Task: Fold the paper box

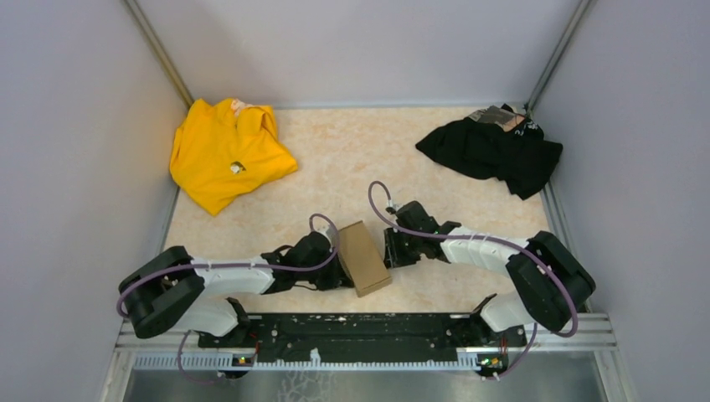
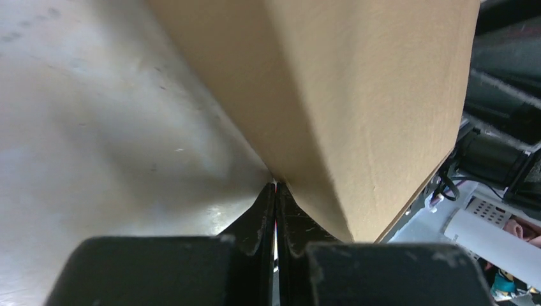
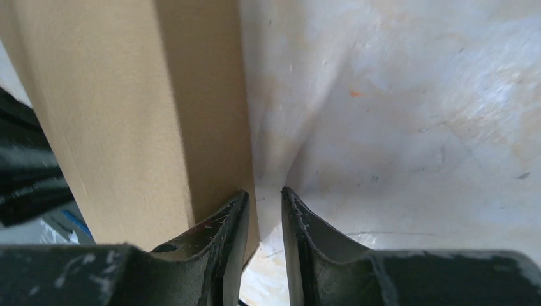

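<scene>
The paper box [image 1: 363, 257] is a small plain brown carton that stands closed on the table near the front, between my two grippers. My left gripper [image 1: 339, 266] is against its left side. In the left wrist view its jaws [image 2: 275, 186] are shut with nothing between them, their tips touching the box's [image 2: 357, 95] lower edge where it meets the table. My right gripper [image 1: 388, 249] is at the box's right side. In the right wrist view it [image 3: 265, 191] is open by a narrow gap, its left finger [image 3: 223, 223] against the box's [image 3: 121, 115] corner, with table showing between the jaws.
A yellow garment [image 1: 226, 155] lies at the back left and a black garment [image 1: 494, 151] at the back right. Grey walls close in the left, right and back. The black mounting rail [image 1: 360, 331] runs along the near edge.
</scene>
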You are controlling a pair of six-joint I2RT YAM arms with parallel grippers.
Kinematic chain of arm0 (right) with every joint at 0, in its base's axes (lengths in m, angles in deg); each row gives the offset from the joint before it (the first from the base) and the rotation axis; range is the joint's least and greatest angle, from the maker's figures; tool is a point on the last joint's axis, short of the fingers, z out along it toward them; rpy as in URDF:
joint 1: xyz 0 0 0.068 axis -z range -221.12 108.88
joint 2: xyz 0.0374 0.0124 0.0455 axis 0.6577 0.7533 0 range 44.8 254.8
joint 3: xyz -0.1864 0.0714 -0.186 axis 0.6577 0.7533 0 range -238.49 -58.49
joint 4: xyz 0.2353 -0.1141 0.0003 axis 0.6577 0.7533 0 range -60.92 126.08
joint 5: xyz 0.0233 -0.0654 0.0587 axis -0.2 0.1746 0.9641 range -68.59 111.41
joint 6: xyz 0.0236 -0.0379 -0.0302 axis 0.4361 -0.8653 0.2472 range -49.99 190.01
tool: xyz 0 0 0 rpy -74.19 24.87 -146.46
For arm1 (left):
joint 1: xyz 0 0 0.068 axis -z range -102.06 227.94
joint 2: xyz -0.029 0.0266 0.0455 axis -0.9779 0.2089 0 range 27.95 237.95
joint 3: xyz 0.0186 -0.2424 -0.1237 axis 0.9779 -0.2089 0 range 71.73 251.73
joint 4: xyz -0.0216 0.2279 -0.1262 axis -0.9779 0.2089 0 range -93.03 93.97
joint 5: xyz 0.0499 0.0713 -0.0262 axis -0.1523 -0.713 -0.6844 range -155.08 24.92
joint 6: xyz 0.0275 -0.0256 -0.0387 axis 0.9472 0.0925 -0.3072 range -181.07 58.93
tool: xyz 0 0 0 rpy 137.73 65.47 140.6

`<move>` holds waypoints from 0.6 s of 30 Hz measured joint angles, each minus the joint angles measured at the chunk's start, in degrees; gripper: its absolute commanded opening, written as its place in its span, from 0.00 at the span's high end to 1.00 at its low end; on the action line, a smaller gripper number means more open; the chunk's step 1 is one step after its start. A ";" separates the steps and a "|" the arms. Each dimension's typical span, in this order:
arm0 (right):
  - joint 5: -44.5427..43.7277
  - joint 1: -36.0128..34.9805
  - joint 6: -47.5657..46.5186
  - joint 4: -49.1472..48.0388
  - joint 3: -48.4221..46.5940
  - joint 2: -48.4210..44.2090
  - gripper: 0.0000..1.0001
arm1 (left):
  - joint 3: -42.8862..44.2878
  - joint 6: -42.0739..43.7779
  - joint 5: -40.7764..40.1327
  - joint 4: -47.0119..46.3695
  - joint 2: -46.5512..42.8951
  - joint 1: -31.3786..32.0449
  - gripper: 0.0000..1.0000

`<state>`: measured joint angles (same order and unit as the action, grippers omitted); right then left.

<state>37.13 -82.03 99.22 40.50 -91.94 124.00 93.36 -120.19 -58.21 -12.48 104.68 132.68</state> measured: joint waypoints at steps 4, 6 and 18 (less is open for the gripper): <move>-3.32 -0.31 0.70 -1.55 -1.18 1.27 0.67 | 2.03 -0.79 0.81 0.11 2.62 1.99 0.94; -4.26 0.04 0.72 -2.03 -1.16 1.25 0.66 | 2.91 -0.81 0.85 0.87 3.21 2.38 0.94; -7.89 13.03 -5.68 9.01 -1.18 -5.57 0.49 | 7.39 -0.15 -2.75 0.44 7.41 2.91 0.91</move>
<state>29.24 -69.00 93.54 49.50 -93.12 118.43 100.75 -120.34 -60.96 -12.04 112.09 135.59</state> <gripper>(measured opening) 0.479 0.084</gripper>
